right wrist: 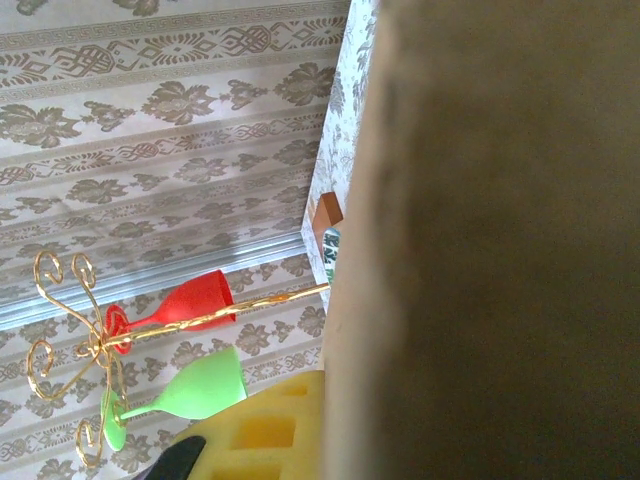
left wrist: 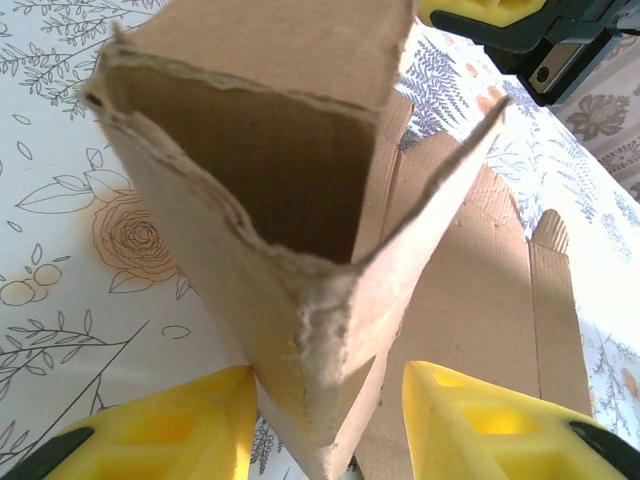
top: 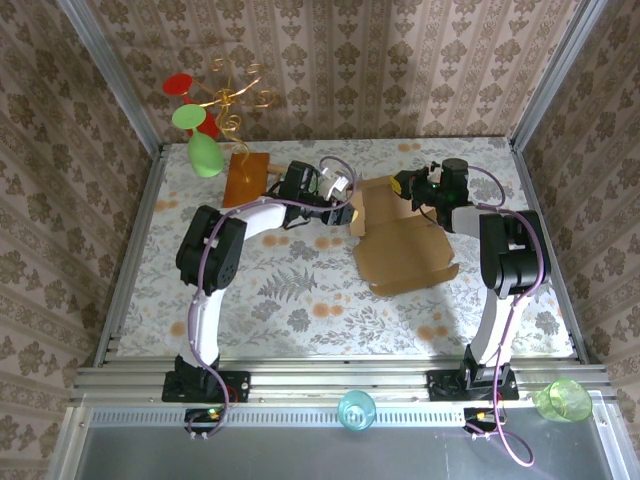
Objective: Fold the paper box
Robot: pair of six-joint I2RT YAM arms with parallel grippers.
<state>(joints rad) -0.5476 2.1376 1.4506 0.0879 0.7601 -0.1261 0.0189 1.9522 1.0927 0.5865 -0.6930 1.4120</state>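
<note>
Cardboard paper box point(left wrist: 280, 170) corner between left tool point(left wrist: 328, 385) fingers point(left wrist: 480, 415)

paper box point(right wrist: 500, 240), goblet rack point(right wrist: 90, 340) behind

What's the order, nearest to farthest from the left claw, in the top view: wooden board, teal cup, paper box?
1. paper box, between the left claw's open fingers.
2. wooden board, back left.
3. teal cup, on the near ledge.

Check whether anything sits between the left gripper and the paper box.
Nothing visible does. The left gripper straddles a raised, folded corner of the paper box, its yellow fingers on either side of the cardboard, with no other object in between.
</note>
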